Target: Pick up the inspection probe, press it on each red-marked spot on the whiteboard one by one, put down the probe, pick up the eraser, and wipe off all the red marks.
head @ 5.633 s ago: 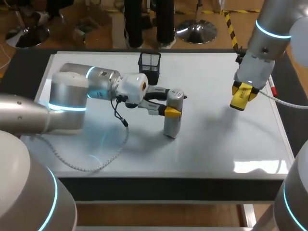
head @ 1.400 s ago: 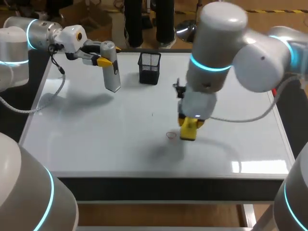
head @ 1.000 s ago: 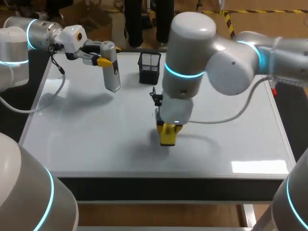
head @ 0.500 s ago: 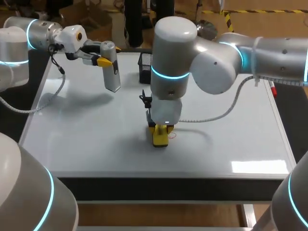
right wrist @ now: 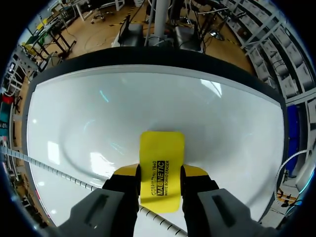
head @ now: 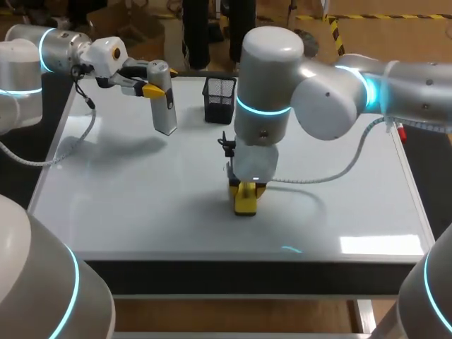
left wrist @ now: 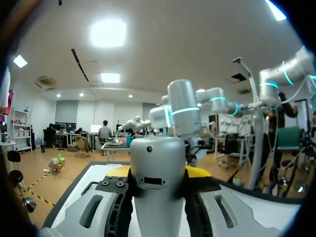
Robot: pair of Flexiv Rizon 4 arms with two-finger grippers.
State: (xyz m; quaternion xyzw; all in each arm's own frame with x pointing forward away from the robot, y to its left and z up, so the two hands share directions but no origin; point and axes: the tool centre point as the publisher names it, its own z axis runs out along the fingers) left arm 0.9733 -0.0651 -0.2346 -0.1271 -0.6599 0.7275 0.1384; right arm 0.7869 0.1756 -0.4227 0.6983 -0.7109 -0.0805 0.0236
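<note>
Yellow whiteboard eraser (right wrist: pixel 161 148): clamped from both sides by the yellow tips of right end effector (head: pixel 245 189), pressed flat on whiteboard surface (head: pixel 127 205), middle front; black print on upper face.
Grey inspection probe (head: pixel 164 106): grasped upright in left end effector (head: pixel 155 90), far left of board, near black mesh holder (head: pixel 219 99). Lower end cut off in left wrist view; tip contact with board unclear.

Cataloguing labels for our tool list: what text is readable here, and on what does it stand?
"MAGNETIC WHITE BOARD ERASER": on the eraser, held in the right gripper.
Smaller line beside it: too small to read surely.
probe and whiteboard: no text seen.
</note>
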